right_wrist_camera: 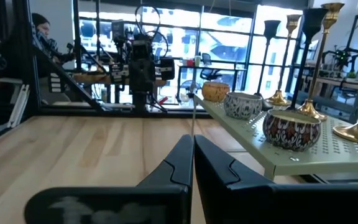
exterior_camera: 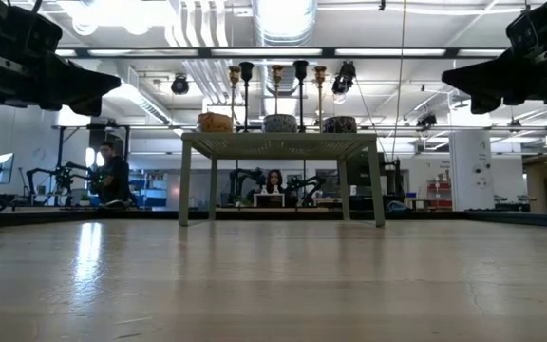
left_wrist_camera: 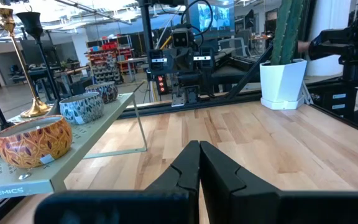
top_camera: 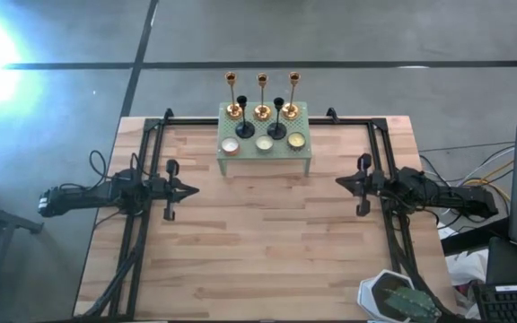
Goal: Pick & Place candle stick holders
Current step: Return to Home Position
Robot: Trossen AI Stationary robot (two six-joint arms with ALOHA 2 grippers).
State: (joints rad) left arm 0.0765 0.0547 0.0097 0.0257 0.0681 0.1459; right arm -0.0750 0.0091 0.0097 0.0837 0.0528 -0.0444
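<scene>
Three gold candle stick holders [top_camera: 262, 111] stand upright on their round bases in a row along the back of a green perforated stand [top_camera: 305, 121] at the table's far middle. Two black holders [top_camera: 245, 130] stand just in front of them. The left wrist view shows a gold holder [left_wrist_camera: 18, 68] and a black one [left_wrist_camera: 33, 28]; the right wrist view shows them too [right_wrist_camera: 316, 68]. My left gripper [top_camera: 193, 189] is shut and level over the table's left side, pointing right. My right gripper [top_camera: 338, 182] is shut over the right side, pointing left. Both hold nothing.
Three small patterned bowls [top_camera: 264, 144] sit along the stand's front edge. A cactus in a white pot [top_camera: 395, 296] stands at the near right corner. Black frame rails [top_camera: 142, 179] run along the table's sides. The bare wood between the grippers is free. People sit in the room behind [exterior_camera: 273, 180].
</scene>
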